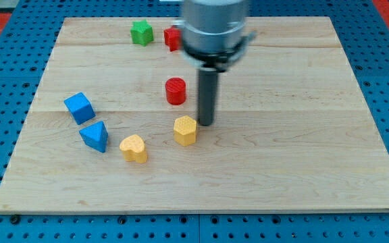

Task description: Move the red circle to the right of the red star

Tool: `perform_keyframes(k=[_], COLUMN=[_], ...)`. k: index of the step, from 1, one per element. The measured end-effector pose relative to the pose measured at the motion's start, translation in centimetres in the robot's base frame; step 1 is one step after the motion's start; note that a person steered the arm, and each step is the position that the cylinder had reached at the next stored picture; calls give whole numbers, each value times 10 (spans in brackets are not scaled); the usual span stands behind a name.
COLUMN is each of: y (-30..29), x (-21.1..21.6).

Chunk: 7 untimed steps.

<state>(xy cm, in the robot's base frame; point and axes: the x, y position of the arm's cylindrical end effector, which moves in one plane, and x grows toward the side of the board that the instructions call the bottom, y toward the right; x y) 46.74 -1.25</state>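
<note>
Standing on the pale wooden tabletop [302,148], my tip [206,124] at the end of the straight dark rod is just beside the yellow hexagonal block [186,130], at its upper right, and near the red circle, a short red cylinder block [175,90] lying to the tip's upper left; the arm carries no pincer, so there is none to call wide or narrow. Toward the view's top, the red star block [172,38] is partly hidden behind the arm's grey body, with the green star block [140,32] just left of it, while the blue cube [79,107], the blue triangular block [95,136] and the yellow heart block [134,148] sit at the view's lower left.
</note>
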Motion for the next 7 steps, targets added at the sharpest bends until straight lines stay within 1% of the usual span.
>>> perform_keyframes(k=[1, 2, 3, 4, 5, 7], y=[-55, -64, -38, -48, -11, 1], x=[8, -52, -65, -41, -35, -128])
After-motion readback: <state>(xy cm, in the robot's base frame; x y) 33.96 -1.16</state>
